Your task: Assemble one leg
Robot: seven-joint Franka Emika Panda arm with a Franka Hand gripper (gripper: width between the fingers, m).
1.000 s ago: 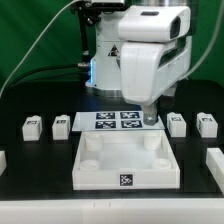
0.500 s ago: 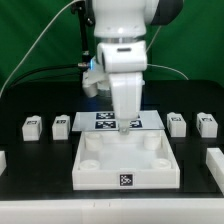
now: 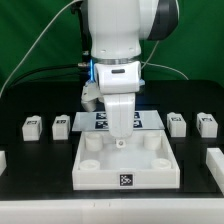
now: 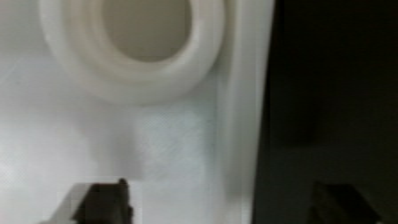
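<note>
Arm: white Franka robot arm [image 3: 120, 45], upright mid-frame in the exterior view, wrist pointing down.
End effector: white two-finger end effector [image 3: 120, 142], low over the panel's rear middle, 12 o'clock of the panel's centre.
End effector state: released; dark fingertips [image 4: 107, 200] spread apart in the wrist view, the panel's rear wall between them.
Panel: large white square plastic panel with round corner sockets [image 3: 125, 168], flat on the black desk [image 3: 40, 178], small tag on its front wall.
Socket: one round raised socket ring [image 4: 139, 50] close under the wrist camera, dark desk beside the panel's edge.
Legs, 10 o'clock of panel: small white plastic block leg with black-and-white tag [image 3: 60, 125]; a second leg [image 3: 32, 126] beside it, farther out.
Legs, 2 o'clock of panel: third leg [image 3: 177, 123], fourth leg [image 3: 206, 124], both on desk, ungrasped.
Marker board: flat white marker board [image 3: 152, 121], 12 o'clock of panel, partly hidden behind the end effector.
</note>
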